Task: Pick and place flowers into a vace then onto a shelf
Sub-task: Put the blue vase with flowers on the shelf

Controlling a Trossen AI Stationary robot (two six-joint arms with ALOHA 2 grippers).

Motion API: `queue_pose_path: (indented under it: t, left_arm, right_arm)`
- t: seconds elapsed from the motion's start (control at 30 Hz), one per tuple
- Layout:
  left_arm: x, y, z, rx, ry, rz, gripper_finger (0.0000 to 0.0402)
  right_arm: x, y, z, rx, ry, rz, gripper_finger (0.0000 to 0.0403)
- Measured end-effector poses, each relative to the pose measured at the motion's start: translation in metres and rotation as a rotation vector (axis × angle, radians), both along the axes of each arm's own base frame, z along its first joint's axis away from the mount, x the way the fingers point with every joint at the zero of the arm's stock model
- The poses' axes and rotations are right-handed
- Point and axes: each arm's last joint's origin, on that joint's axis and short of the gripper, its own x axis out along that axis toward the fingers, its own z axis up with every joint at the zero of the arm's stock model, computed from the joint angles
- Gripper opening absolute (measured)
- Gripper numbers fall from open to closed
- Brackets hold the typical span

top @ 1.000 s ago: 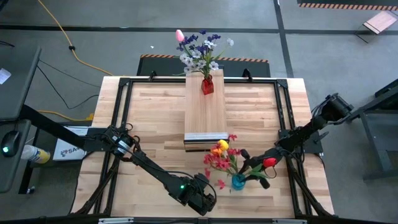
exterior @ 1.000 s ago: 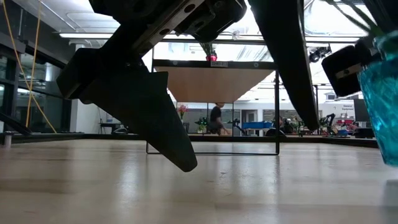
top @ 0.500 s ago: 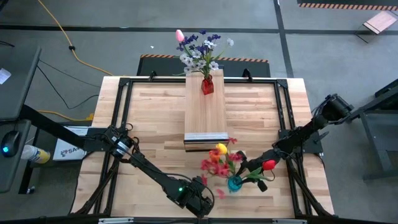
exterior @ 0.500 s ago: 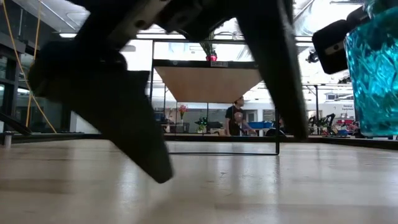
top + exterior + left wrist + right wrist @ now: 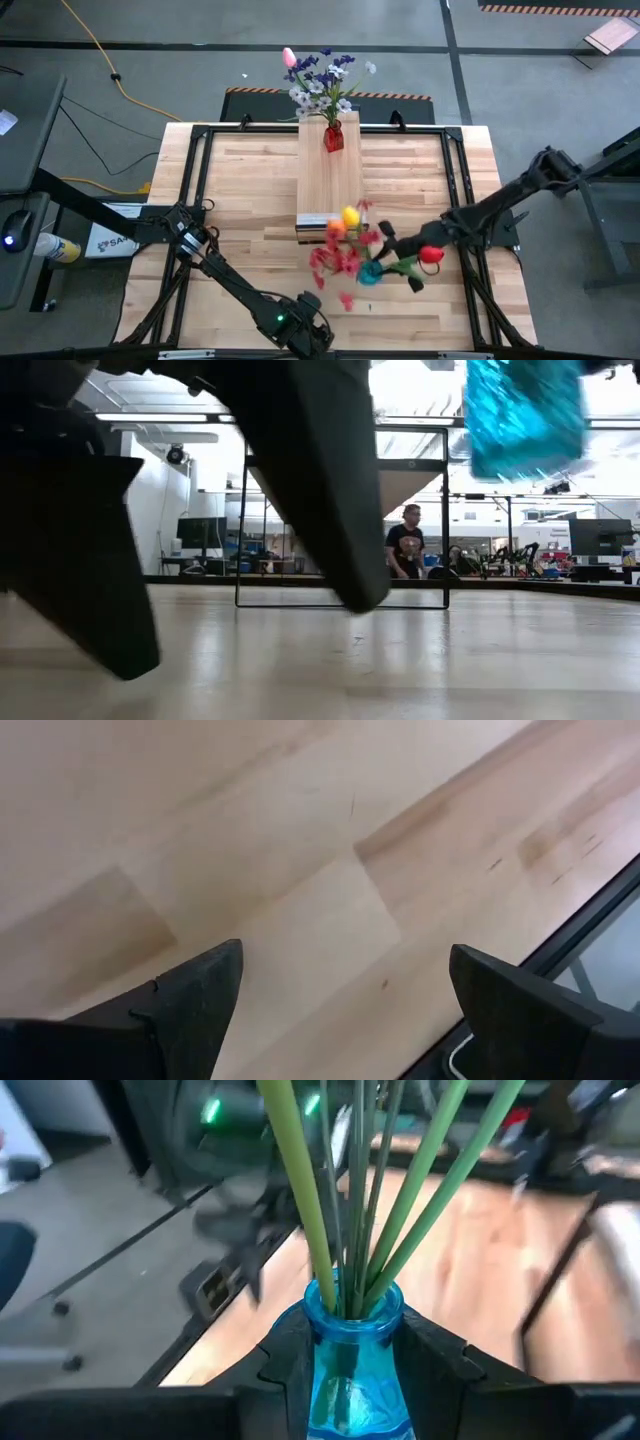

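Figure: vase transfer, mid-carry. I am holding the blue glass vase (image 5: 352,1370) in the right gripper (image 5: 350,1355), whose two dark fingers are clenched on either side of the vase's neck, just under the rim. Gripping there is keeping the green stems (image 5: 345,1190) bunched upright in the mouth instead of spilling. In the low view the vase (image 5: 525,415) is hanging clear of the tabletop (image 5: 400,660), so I judge it to be lifted and in transit.

From above, the vase (image 5: 371,272) and its red, orange and yellow flowers (image 5: 343,240) are sitting just off the near end of the shelf (image 5: 329,185), the raised pale-wood platform running down the table's middle. A red vase (image 5: 333,137) with purple, white and pink blooms is already standing at the shelf's far end, so I take the near part as the free spot for this one.

The left gripper (image 5: 340,1010) is resting released, fingers spread wide with nothing between them, low over the bare planks near the table's front edge (image 5: 300,335), apparently parked out of the carrying arm's path.

A person (image 5: 405,545) is standing in the room beyond. I am reading no brand, label or writing on the vases, shelf or arms; a box (image 5: 108,241) beside the table carries lettering too partial to make out.
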Motion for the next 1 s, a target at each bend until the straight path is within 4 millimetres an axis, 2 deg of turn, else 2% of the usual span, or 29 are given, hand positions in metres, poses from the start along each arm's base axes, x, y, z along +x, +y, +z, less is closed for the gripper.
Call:
queue_pose_path:
  t: [0.2, 0.4, 0.63, 0.77, 1.0]
  left_arm:
    - [0.001, 0.001, 0.0, 0.019, -0.018, 0.009, 0.0385]
    - [0.0, 0.001, 0.0, 0.025, -0.017, 0.003, 0.0385]
    - [0.001, 0.001, 0.0, 0.034, -0.017, -0.013, 0.0385]
    - [0.001, 0.001, 0.0, 0.034, -0.017, -0.013, 0.0385]
    - [0.001, 0.001, 0.0, 0.03, -0.021, -0.013, 0.0385]
  right_arm:
    - [0.005, -0.021, 0.042, -0.016, -0.053, -0.068, 0.0113]
    - [0.012, -0.043, 0.09, -0.13, -0.082, -0.13, 0.0113]
    - [0.016, -0.082, 0.138, -0.224, -0.144, -0.226, 0.0113]
    - [0.024, -0.106, 0.146, -0.215, -0.156, -0.252, 0.0113]
    - [0.051, -0.138, 0.129, -0.213, -0.123, -0.259, 0.0113]
